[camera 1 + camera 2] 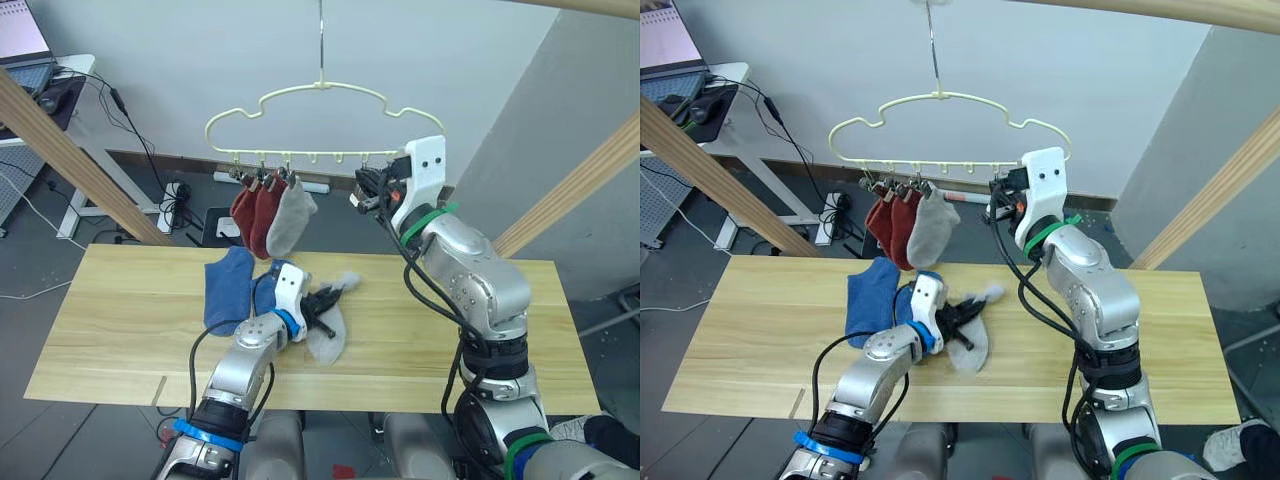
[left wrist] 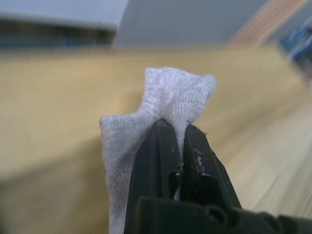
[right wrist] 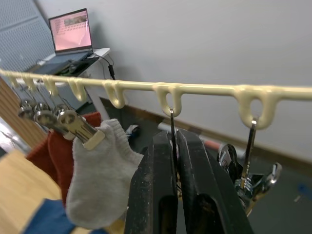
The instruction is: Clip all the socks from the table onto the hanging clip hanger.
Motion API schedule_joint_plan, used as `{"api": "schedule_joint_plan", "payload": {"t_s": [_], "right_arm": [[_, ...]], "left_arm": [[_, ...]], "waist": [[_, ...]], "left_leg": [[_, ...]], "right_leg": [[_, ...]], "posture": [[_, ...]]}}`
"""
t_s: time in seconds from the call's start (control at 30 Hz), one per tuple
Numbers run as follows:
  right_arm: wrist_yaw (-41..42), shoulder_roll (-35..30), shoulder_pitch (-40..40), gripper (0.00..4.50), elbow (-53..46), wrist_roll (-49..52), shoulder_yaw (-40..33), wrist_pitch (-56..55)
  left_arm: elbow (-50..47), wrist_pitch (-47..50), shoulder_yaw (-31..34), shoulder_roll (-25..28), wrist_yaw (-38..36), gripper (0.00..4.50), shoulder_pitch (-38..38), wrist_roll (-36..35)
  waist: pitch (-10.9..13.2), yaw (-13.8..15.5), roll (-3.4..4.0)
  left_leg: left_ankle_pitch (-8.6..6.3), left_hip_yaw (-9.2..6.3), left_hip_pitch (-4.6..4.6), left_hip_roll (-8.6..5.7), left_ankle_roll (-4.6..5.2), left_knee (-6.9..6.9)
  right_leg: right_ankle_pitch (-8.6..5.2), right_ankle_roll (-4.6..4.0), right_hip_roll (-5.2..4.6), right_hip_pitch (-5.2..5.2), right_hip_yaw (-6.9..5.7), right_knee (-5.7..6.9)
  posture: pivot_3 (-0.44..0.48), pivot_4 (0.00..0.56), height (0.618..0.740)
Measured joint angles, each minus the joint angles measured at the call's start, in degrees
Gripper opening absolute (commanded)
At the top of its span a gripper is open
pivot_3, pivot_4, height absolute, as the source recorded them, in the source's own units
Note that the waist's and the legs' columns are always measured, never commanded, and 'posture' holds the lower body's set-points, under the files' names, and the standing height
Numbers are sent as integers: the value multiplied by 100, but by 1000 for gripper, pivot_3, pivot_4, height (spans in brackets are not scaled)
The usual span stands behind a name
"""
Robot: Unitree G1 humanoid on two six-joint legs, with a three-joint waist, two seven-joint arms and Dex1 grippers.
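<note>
The cream clip hanger (image 1: 320, 88) hangs above the table's (image 1: 450, 330) far edge. Two rust red socks (image 1: 252, 215) and a light grey sock (image 1: 291, 222) hang from its left clips. My right gripper (image 3: 174, 134) is raised at the hanger's right side and shut on the thin wire of a free clip (image 3: 171, 119) under the bar. On the table, my left gripper (image 1: 333, 298) is shut on the bunched cuff of a second light grey sock (image 1: 326, 338), which drapes down onto the wood. Two blue socks (image 1: 228, 288) lie just left of it.
Slanted wooden poles (image 1: 70, 155) stand on the left and right (image 1: 575, 185) of the table. A white desk with a laptop (image 1: 22, 45) and floor cables (image 1: 170, 195) lie behind. Another free clip (image 3: 251, 183) hangs beside the held one.
</note>
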Motion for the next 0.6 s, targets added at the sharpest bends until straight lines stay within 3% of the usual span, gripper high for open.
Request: {"api": "schedule_joint_plan", "payload": {"t_s": [0.23, 0.6], "right_arm": [[-797, 608, -560, 0, -109, 846, -1317, 1496], [-1302, 632, -797, 0, -27, 1502, -1897, 2052]], "left_arm": [[-948, -650, 214, -146, 436, 14, 57, 32], [-949, -832, 186, -299, 642, 14, -51, 60]], "waist": [[-5, 25, 1], [-12, 27, 0]], "left_leg": [[0, -1, -2, -5, 1, -2], [1, -3, -2, -7, 3, -1]], "right_leg": [[7, -11, -3, 2, -4, -9], [-1, 2, -2, 7, -6, -12]], "posture": [[35, 296, 740], [34, 300, 740]]}}
